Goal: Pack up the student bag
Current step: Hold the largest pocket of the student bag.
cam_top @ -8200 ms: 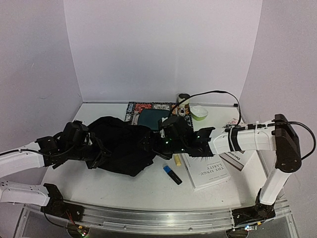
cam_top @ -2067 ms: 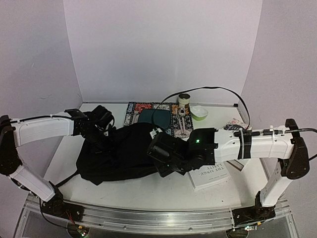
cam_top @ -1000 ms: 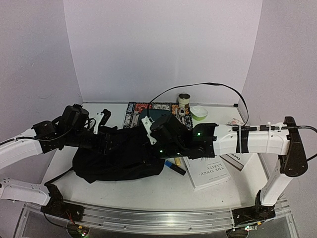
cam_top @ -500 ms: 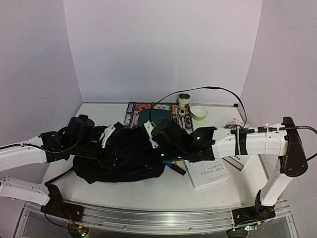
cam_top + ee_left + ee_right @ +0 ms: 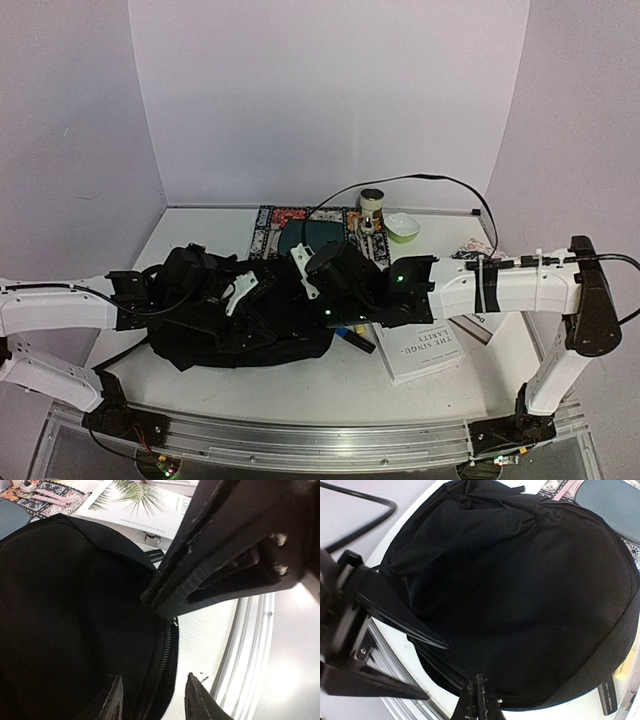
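The student bag (image 5: 215,325) is a large black backpack lying flat at the table's centre left; it fills the right wrist view (image 5: 520,590). My left gripper (image 5: 245,292) hovers low over its near rim, jaws open. In the left wrist view they (image 5: 156,702) straddle the zipper edge (image 5: 162,665) without touching it. My right gripper (image 5: 322,308) sits at the bag's right rim. Its fingers (image 5: 479,700) are shut at the zipper line, pinching the bag's edge.
A white book (image 5: 420,345) lies right of the bag, with a blue marker (image 5: 352,338) beside it. A patterned mat (image 5: 280,220), a teal pouch (image 5: 312,235), a can (image 5: 372,200) and a green bowl (image 5: 402,227) are behind. The metal front rail (image 5: 320,440) runs along the near edge.
My left arm has swung right and down onto the bag's near rim, its jaws narrowing. The right gripper was already at the bag's right rim and stayed shut there.
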